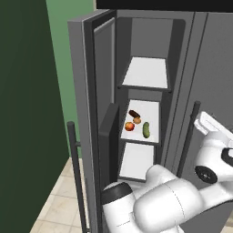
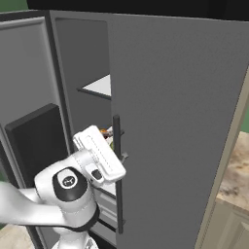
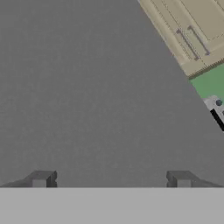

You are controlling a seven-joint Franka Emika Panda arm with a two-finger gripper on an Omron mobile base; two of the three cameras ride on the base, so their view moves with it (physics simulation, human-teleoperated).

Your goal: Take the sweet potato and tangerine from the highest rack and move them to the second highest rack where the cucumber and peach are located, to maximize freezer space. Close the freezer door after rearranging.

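Judging from four items already grouped on the second highest rack (image 1: 152, 132), with pincer (image 3: 111, 179) spread apart and empty: freezer door (image 1: 91, 118) standing open, likely stiff and hinged, best taken by its bar handle (image 1: 76, 173).

— Can you read any writing, label or number anywhere?
— No. You'll find none on the freezer door (image 1: 86, 104), nor on the second highest rack (image 1: 154, 119) beside it.
— Brand marks on the wider grey door (image 2: 180, 121) right of that door?
— Plain grey, nothing legible for you.
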